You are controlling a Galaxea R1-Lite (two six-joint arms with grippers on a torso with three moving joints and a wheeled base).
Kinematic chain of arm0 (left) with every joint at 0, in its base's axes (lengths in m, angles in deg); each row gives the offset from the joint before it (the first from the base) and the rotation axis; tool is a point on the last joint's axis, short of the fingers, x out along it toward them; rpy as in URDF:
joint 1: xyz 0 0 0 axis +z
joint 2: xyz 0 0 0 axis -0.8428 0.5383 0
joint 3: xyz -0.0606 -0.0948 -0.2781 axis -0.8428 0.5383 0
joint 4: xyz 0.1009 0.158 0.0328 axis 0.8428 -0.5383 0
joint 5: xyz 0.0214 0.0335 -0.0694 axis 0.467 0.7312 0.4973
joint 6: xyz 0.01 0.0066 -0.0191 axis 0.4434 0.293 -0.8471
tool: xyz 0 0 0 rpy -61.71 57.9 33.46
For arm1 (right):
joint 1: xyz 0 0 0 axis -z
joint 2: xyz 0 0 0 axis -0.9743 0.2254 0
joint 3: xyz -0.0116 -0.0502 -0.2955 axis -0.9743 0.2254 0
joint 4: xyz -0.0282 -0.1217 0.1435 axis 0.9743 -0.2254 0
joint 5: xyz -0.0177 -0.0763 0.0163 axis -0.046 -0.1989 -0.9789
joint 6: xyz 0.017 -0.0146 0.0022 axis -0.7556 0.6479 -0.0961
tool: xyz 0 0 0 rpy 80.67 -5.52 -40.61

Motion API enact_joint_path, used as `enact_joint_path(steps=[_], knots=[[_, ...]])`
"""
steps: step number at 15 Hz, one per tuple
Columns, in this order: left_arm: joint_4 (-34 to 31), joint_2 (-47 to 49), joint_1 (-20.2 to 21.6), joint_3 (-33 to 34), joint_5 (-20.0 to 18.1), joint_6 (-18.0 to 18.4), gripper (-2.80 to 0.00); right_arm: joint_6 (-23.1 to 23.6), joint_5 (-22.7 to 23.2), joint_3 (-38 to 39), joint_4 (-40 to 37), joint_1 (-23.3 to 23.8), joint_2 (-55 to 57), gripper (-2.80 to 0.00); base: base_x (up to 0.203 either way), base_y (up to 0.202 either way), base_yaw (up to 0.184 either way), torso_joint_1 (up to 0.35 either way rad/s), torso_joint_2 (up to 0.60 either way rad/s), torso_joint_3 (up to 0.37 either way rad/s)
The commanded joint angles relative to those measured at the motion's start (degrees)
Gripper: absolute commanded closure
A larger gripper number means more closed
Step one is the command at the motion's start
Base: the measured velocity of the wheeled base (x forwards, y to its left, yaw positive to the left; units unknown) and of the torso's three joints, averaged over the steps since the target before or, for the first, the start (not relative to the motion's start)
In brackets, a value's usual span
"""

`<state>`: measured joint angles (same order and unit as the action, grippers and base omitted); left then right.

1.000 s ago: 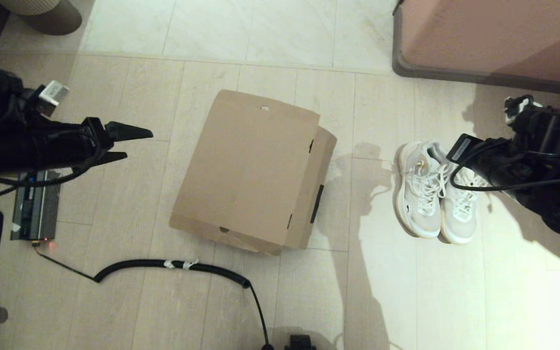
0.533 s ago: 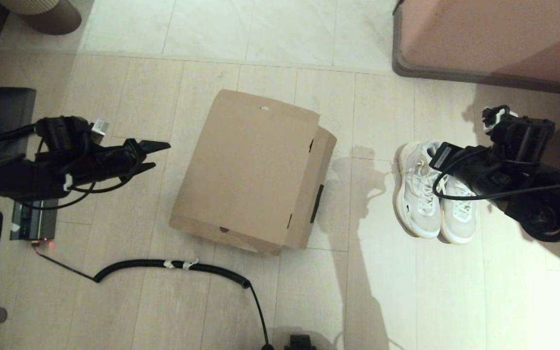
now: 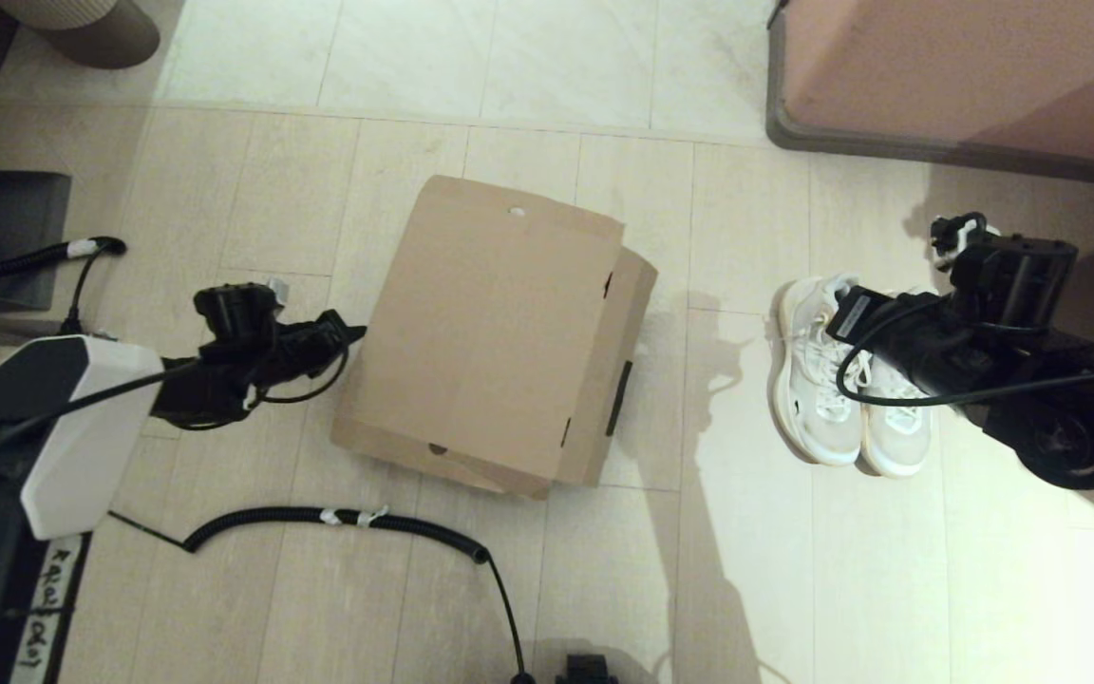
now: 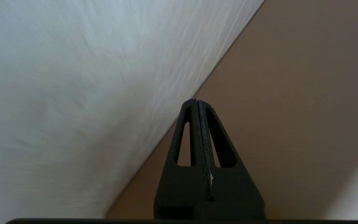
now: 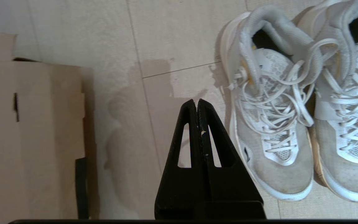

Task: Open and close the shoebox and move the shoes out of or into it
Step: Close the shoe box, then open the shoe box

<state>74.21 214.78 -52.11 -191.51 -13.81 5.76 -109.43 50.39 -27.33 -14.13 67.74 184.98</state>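
Shoes (image 3: 846, 385) partly hidden behind right pincer (image 5: 197, 104).

Coiled black cable (image 3: 338, 519), perhaps a charger lead, on tiled floor (image 3: 756, 589)

I am looking down on a floor of pale beige rectangular tiles (image 3: 253, 190) with thin grout lines, and a lighter band of tiles runs along the far side. A large pinkish-brown piece of furniture with a dark grey base edge (image 3: 965, 66) fills the far right corner. A round ribbed brown base (image 3: 82, 24) sits at the far left. A black coiled cable (image 3: 338, 518) curls across the near tiles. Bright light falls on the near right floor, with soft shadows beside it.
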Motion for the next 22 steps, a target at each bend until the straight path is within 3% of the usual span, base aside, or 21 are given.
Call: enact_joint_path(steps=[1,4,7,11,17,19,21,22], knots=[[0.3,2.7,-2.7,-0.2,1.7,-0.6,0.0,0.0,0.0,1.4,2.0,-0.7,-1.0,0.0,0.0,0.0,0.0,0.0,0.0,0.0],[0.4,1.3,-5.2,0.0,5.9,-2.7,0.0,0.7,-0.2,4.3,6.5,-1.0,-1.5,0.0,0.0,0.0,0.0,0.0,0.0,0.0],[0.4,0.1,-5.9,1.2,5.9,-2.7,0.0,0.6,-0.3,5.9,6.6,-0.9,-3.0,0.0,0.0,0.0,0.0,0.0,0.0,0.0],[0.4,-0.7,-9.9,2.4,6.0,-3.0,0.0,0.2,-0.2,6.6,6.6,-0.9,-3.1,0.0,0.0,0.0,0.0,0.0,0.0,0.0],[0.6,-1.3,-10.0,2.6,6.4,-3.4,0.0,0.0,-0.1,7.8,6.6,-0.9,-3.0,0.0,0.0,0.0,0.0,0.0,0.0,0.0],[1.9,-3.3,-10.0,3.6,6.4,-6.8,0.0,-0.2,-0.1,8.3,6.6,-0.8,-3.0,0.0,0.0,0.0,0.0,0.0,0.0,0.0],[8.0,-4.6,-10.9,5.5,6.6,-10.9,0.0,-0.1,-0.1,8.4,6.7,-0.9,-2.9,0.0,0.0,0.0,0.0,0.0,0.0,0.0],[10.5,-4.7,-11.5,6.9,7.5,-11.0,0.0,-0.2,-0.1,8.4,6.7,-0.9,-3.0,0.0,0.0,0.0,0.0,0.0,0.0,0.0]])
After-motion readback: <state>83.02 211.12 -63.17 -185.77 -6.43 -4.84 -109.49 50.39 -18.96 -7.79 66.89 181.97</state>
